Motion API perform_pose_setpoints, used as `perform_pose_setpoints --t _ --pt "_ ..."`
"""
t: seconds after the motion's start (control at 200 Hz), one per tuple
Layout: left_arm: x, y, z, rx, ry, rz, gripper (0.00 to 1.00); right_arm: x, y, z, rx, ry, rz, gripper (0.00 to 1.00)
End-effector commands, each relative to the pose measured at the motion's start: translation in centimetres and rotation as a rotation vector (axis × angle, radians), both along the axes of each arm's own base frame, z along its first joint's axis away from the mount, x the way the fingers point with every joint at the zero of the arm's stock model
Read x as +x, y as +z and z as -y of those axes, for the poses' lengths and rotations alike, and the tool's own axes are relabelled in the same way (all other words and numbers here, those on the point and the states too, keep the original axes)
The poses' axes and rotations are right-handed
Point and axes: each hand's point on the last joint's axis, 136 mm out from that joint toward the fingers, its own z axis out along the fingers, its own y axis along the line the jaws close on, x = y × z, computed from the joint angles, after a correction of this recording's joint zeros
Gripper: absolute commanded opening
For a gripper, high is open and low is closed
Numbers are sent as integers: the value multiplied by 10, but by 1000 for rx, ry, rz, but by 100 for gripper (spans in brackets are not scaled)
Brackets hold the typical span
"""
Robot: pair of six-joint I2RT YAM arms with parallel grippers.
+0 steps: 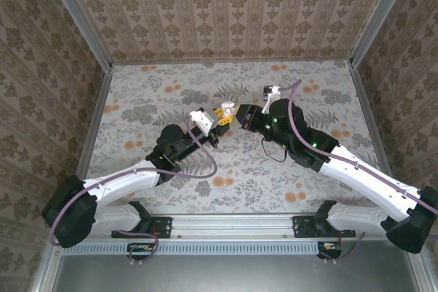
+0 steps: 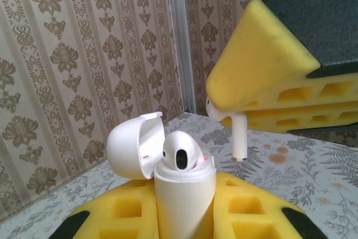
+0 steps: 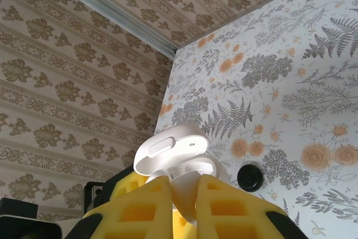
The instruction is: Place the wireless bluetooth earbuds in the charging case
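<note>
My left gripper (image 2: 184, 208) is shut on a white charging case (image 2: 182, 200) and holds it upright with the lid (image 2: 134, 146) swung open. One white earbud (image 2: 182, 152) sits in the case, with a red light beside it. My right gripper (image 3: 187, 194) is shut on a second white earbud (image 3: 194, 190). In the left wrist view that earbud's stem (image 2: 239, 138) hangs from the right gripper's yellow fingers (image 2: 263, 65), just above and right of the case's opening. In the top view both grippers meet mid-table, the left gripper (image 1: 217, 115) against the right gripper (image 1: 235, 115).
A small black round piece (image 3: 250, 177) shows against the flowered table (image 3: 313, 82) right of the case. The patterned back wall (image 1: 226, 11) and metal corner posts (image 2: 180, 43) close the space behind. Cables loop along both arms.
</note>
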Motion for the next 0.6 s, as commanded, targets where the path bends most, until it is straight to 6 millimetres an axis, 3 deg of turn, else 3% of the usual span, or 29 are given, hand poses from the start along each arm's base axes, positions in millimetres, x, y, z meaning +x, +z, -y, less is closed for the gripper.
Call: perform_pose_setpoints --t 0.0,0.595 --pt "-2 28 3 -58 -1 81 0 4 13 6 40 -47 23 13" --pt "-6 22 2 -60 -11 66 0 12 31 10 82 -98 79 11"
